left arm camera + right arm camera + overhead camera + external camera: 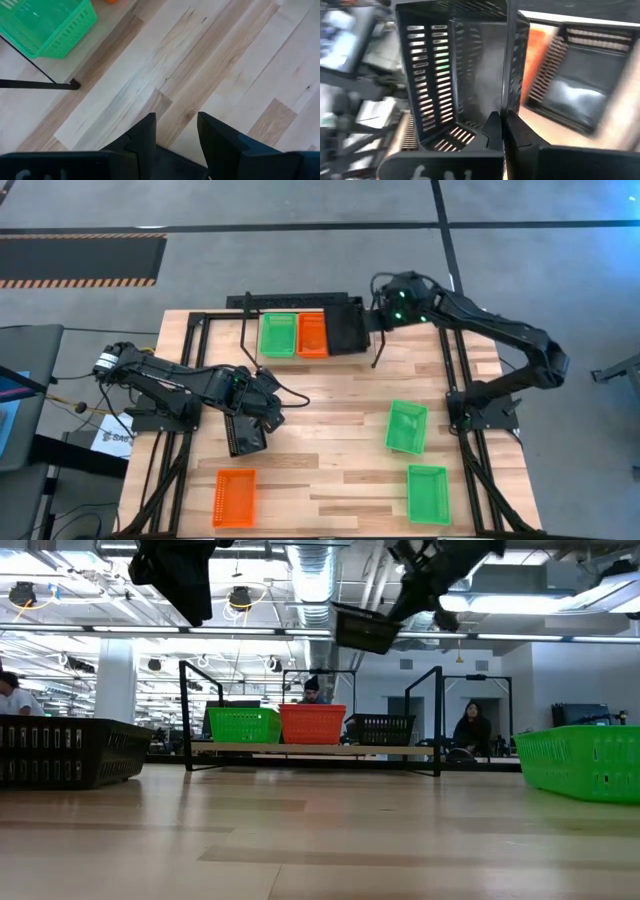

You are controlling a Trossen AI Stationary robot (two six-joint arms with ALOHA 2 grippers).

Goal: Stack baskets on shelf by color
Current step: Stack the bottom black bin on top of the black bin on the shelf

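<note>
Presumably so that it can be lowered onto the black basket (345, 330) already on the shelf (245, 302), a black basket (460, 80) is held clamped in the shut right gripper (502, 131) above the shelf's right end, while the left gripper (176, 131), parted and empty, hangs over a third black one (245, 435) nearer the front, with three green and two orange counted.

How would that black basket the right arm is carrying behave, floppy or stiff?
Probably stiff: the black basket keeps its shape though the right tool pinches only one wall. Likely light, given its slotted sides. It hangs tilted, so it may swing.
</note>
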